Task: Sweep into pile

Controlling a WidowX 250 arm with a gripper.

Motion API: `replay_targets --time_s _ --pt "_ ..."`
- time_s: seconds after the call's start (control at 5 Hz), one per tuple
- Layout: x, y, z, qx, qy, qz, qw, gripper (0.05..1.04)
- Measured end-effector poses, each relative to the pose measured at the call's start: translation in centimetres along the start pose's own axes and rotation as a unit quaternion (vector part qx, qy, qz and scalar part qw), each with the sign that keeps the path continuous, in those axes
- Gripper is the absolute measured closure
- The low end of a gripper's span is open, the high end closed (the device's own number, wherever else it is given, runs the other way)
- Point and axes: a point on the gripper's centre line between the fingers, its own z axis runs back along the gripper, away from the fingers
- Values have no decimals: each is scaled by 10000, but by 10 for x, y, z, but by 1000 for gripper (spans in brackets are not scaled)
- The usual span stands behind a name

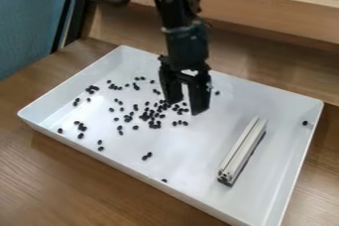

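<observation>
From where I stood, the sweeping bar lay at about four o'clock in the white tray on the worktop, one end toward one o'clock, the other toward seven. Nothing gripped it. The end effector hung near twelve o'clock, its two fingers spread wide with nothing between them.

The bar looked straight and stiff, pale and grooved along the top, with a dark strip down its three o'clock side. I judged it light enough to lift easily, and unlikely to bend or break. Its smooth, hard faces might let it twist, though, if pinched near one end. I would have taken it across its narrow width, at mid-length, fingers on either long side, and kept the strip flat to the tray floor so that nothing slipped underneath.

The dark beans were thickest just toward eleven o'clock from the tray's middle, with strays out to nine, a few near six and a single one by the wall at three. They seemed small, hard and likely to roll, so I thought slow, low strokes would gather them best; a quick one might scatter them.
</observation>
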Motion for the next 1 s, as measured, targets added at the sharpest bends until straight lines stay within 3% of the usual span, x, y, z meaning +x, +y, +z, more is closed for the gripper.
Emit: replay_targets --time_s 0.6,1.0 --pt "14 -47 -22 -67 -68 854 9963 83" --pt "24 -68 -38 155 -62 745 9971 83"
